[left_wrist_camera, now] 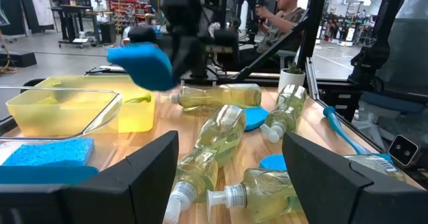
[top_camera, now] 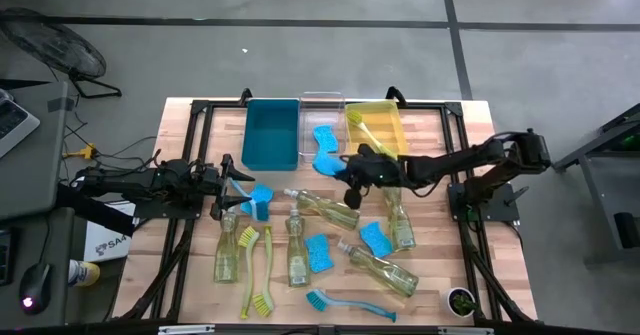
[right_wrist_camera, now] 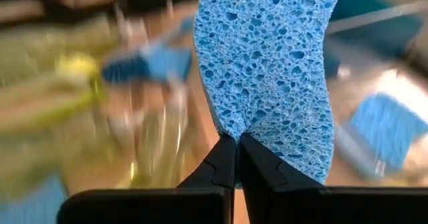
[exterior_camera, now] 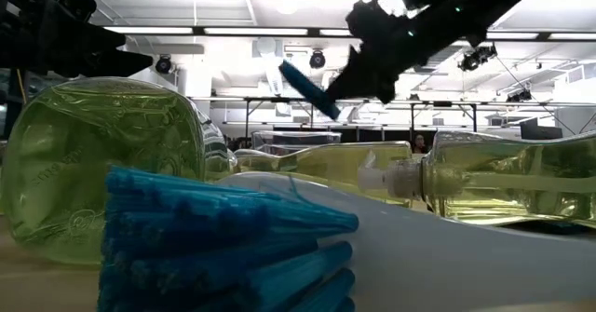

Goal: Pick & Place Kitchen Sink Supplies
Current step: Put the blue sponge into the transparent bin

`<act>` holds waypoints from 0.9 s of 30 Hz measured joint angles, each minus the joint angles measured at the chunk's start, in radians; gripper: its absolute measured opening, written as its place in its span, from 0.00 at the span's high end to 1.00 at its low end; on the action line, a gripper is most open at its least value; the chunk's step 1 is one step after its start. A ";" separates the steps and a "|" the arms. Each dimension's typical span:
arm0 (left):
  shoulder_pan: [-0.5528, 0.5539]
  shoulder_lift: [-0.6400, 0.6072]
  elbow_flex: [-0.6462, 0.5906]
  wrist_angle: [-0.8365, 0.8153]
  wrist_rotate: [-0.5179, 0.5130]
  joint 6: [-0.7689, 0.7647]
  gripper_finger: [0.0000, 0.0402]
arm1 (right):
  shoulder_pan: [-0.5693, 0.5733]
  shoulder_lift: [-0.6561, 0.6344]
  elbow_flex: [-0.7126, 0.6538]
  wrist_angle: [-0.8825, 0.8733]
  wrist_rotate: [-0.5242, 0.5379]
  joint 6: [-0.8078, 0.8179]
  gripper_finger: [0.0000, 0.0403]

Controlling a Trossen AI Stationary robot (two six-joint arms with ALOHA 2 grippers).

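Observation:
My right gripper (top_camera: 347, 175) hangs over the table's middle, just in front of the clear bin (top_camera: 320, 103), shut on a bright blue sponge (right_wrist_camera: 267, 70). The held sponge (top_camera: 327, 163) is in the air. Another sponge (top_camera: 324, 135) lies in the clear bin, and a yellow-green brush (top_camera: 362, 127) lies in the yellow bin (top_camera: 385, 115). Several soap bottles (top_camera: 325, 210), three more sponges (top_camera: 318, 253) and four brushes (top_camera: 350, 303) lie on the table. My left gripper (left_wrist_camera: 231, 177) waits open at the left, nothing between its fingers. My right gripper pinches the sponge's edge (right_wrist_camera: 235, 132) between its two fingertips (right_wrist_camera: 224, 158), and the foam is dented in there. The fingers come from the table's right, slanting down. The sponge sticks out past the fingertips, tilted and lifted clear of the table (exterior_camera: 307, 88).
The teal bin (top_camera: 271, 133) stands left of the clear one along the far edge. Black frame bars (top_camera: 205, 125) run along the table's sides. A small potted plant (top_camera: 460, 300) sits at the near right corner. People work in the room beyond.

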 joint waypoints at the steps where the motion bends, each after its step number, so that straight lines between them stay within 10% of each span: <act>1: 0.000 0.000 0.000 0.000 0.000 0.000 0.34 | -0.009 0.000 0.000 0.039 0.000 0.007 0.99; 10: 0.000 0.000 0.000 0.000 0.000 0.000 0.34 | -0.159 -0.001 0.000 0.158 -0.027 0.239 0.99; 27: 0.000 0.000 0.000 0.000 0.000 0.000 0.34 | -0.394 0.038 0.002 0.204 -0.434 0.632 0.99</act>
